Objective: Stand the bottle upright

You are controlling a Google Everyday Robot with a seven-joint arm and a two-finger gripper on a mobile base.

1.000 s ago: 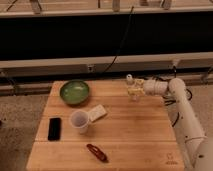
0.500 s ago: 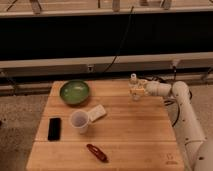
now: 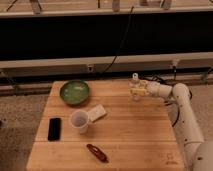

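So the bottle (image 3: 135, 87) sits at the far right part of the table (image 3: 125, 135), and it looks like it's already vertical, cap up, long axis pointing straight at the ceiling. Your tool (image 3: 138, 90) reaches in from the right and is right at the bottle's body, jaws opening around its lower half. That's the relation that matters: if the base is flat on the wood, you'd only need to finish letting go and back off to the right.

Bottle's clear, pale yellowish plastic, light and slick, so I'd guess it tips easily. Elsewhere: glossy green bowl (image 3: 75, 92) far left, white paper cup (image 3: 79, 120), flat white block (image 3: 97, 112), black phone (image 3: 54, 128), and 1 reddish thing (image 3: 97, 152) near you.
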